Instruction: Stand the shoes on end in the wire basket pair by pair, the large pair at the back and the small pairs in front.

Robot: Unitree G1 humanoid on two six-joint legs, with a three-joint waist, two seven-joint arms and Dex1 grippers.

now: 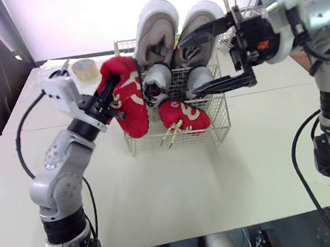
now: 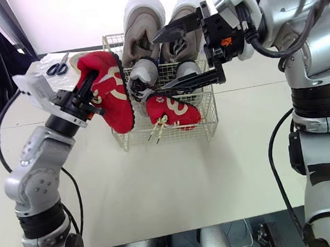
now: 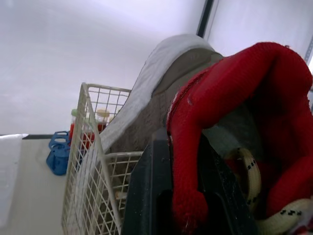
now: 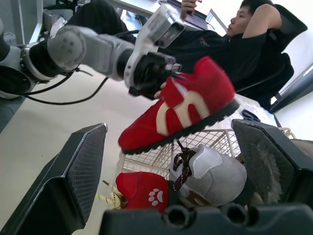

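The white wire basket [image 1: 220, 118] stands mid-table. Two large beige-grey shoes [image 1: 156, 28] stand on end at its back, and two small grey shoes [image 1: 157, 77] sit in front of them. One small red shoe [image 1: 183, 115] lies in the front of the basket. My left gripper [image 1: 106, 91] is shut on the collar of the other red shoe [image 1: 129, 100] and holds it sole-right, hanging over the basket's left edge. My right gripper [image 1: 197, 62] hovers open above the basket's right half with nothing between its fingers.
A roll of tape [image 1: 85, 68] and scissors [image 2: 59, 67] lie on the table behind my left arm. Thin sticks in a holder [image 1: 229, 0] stand behind the basket. A person [image 4: 234, 39] sits beyond the table's left side. Bare table [image 1: 159, 188] lies in front.
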